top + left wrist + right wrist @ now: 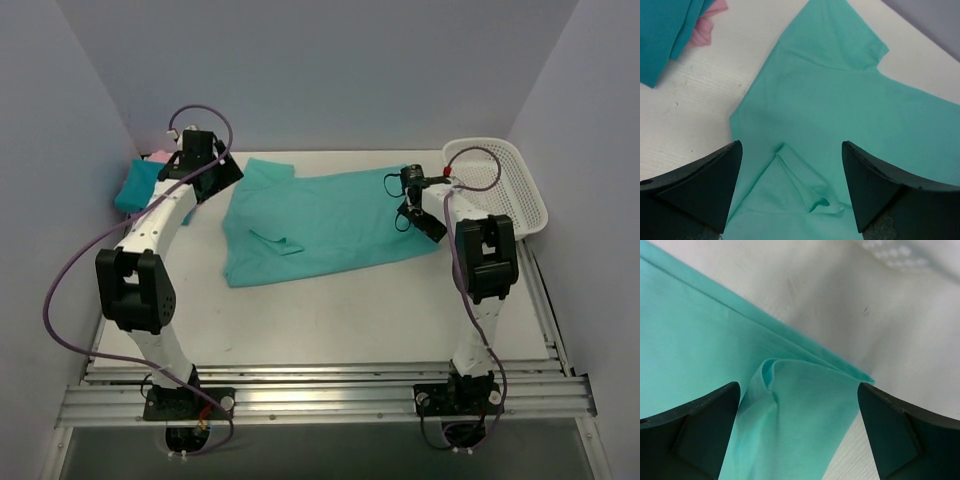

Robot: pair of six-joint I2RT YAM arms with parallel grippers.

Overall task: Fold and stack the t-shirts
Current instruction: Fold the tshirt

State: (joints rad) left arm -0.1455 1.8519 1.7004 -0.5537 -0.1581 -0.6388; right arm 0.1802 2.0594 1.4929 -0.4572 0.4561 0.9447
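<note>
Shirts: three, one light teal (330,215), one darker teal (133,190), one pink (160,156); left gripper (791,145) and right gripper (798,385) gape empty.

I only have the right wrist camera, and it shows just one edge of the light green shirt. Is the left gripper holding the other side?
Observer: No. The left gripper hovers open over the light green shirt, with nothing between its fingers.
Operator: Where are the other shirts?
Observer: The darker teal shirt lies at the far left, with the pink shirt peeking out beside it.
Operator: And the basket?
Observer: The white basket sits in the far right corner, just beyond the right gripper and apart from the green shirt.
</note>
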